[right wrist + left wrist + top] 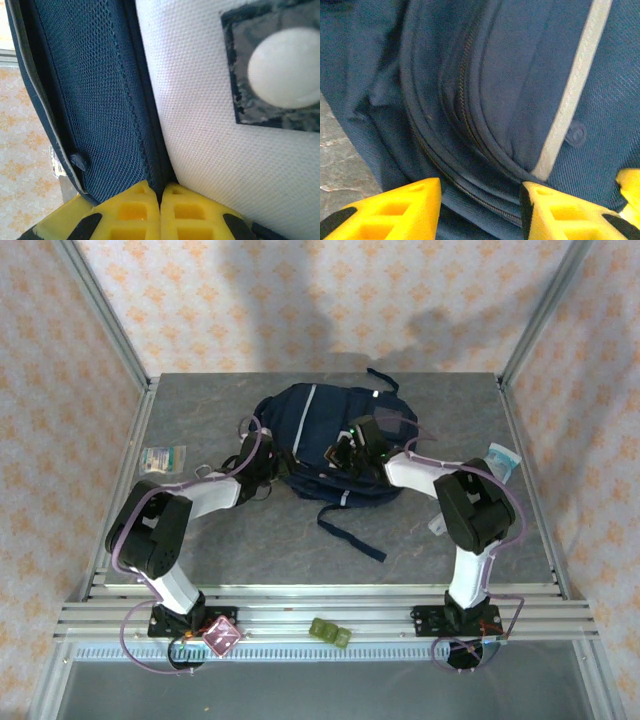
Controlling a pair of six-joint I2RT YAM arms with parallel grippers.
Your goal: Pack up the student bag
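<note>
1. Left tool (480, 202): I see its yellow fingers (410, 210) apart, jaws open. A zip seam of the student bag (520, 75) runs across the gap just beyond them. From above, this tool (262, 468) sits at the bag's left edge.

2. Right tool (161, 200): the yellow pads are pressed together, closed. They meet where the bag's navy mesh (90, 100) joins a white panel (210, 125). I cannot tell whether fabric is pinched between them. From above, the tool (345, 452) lies on top of the bag.

3. Student bag (320, 420): lies flat on the desk (250, 550), about midway between the side edges and nearer the far edge. One dark strap (350, 537) trails from it toward the near edge.

4. Clear packet (163, 458): well left of the bag, by the desk's left edge.

5. White-and-blue packet (503, 460): right of the bag, at the right edge.

6. Green block (330, 632) and pink piece (221, 637): on the rail (320, 605), nearer than the bag and well apart from it.

7. Open room: bare desk on the near side of the bag between the two arms, and a narrow bare strip beyond the bag to the far edge. Frame posts (130, 350) stand at the far corners.
</note>
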